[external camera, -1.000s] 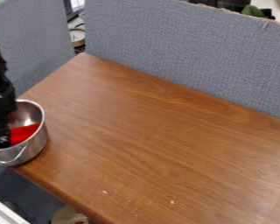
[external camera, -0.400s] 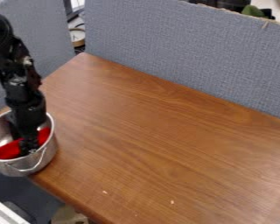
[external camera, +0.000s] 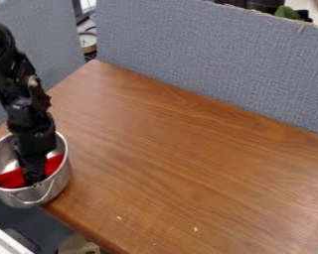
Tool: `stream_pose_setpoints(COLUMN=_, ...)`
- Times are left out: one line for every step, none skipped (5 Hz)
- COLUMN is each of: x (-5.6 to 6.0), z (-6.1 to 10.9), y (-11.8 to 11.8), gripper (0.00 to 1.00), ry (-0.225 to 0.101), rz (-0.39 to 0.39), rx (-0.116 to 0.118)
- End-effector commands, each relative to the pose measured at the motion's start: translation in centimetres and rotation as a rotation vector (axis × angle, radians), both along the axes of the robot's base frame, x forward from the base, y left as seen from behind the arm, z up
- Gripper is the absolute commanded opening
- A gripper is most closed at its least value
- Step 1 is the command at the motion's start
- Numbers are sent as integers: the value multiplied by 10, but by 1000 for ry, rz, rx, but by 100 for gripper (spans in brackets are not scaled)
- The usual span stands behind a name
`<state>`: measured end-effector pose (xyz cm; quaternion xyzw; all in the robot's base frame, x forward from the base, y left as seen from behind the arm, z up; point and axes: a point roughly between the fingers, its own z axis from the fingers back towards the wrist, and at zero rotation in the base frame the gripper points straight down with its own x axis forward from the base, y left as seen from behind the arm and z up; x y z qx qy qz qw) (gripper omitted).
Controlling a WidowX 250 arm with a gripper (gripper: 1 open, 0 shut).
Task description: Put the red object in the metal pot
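Since a moment ago the metal pot [external camera: 53,184] sits further toward the table's [external camera: 189,149] middle along the near left edge, and my arm has come across with it, so that my gripper [external camera: 37,179] now reaches straight down into the bowl nearer its centre than before. Earlier still the pot was hard against the left border of the picture, with me at its rim.

My fingers are buried inside the pot, dark against the shiny steel, and their tips are hidden by the pot's near wall and my own wrist. I cannot tell from this view how wide they stand, nor whether they have hold of anything.

Red shows in the bottom of the bowl: the red object [external camera: 12,178] lies inside the pot, showing on both sides of my fingers and close beside them. Whether it touches my fingers I cannot make out; the visible patch of red runs right up to the dark shape of my gripper. Only part of the object is in sight, the rest covered by me.
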<state>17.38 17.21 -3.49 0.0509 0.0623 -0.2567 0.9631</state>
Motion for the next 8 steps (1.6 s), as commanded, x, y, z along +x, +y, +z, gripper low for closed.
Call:
stream_pose_setpoints(x=-3, z=10, y=-32, gripper=0, ry=8, rz=-54, rx=-6)
stream_pose_setpoints(x=11, z=41, y=-40, gripper=0, ry=7, rz=-47, rx=11)
stream_pose_setpoints(x=29, z=80, y=-75, gripper=0, ry=0, rz=-102, rx=9)
stream_pose_setpoints(x=29, z=65, y=-48, gripper=0, ry=29, rz=-13, rx=50)
stream_pose_setpoints(x=32, z=48, y=-26, gripper=0, ry=36, rz=60, rx=62)
stream_pose_setpoints(x=75, z=71, y=-29, gripper=0, ry=27, rz=148, rx=66)
stream_pose_setpoints(x=122, z=85, y=-50, gripper=100, ry=49, rz=200, rx=109)
stream_pose_setpoints(x=85, z=85, y=-20, gripper=0, ry=50, rz=433, rx=91)
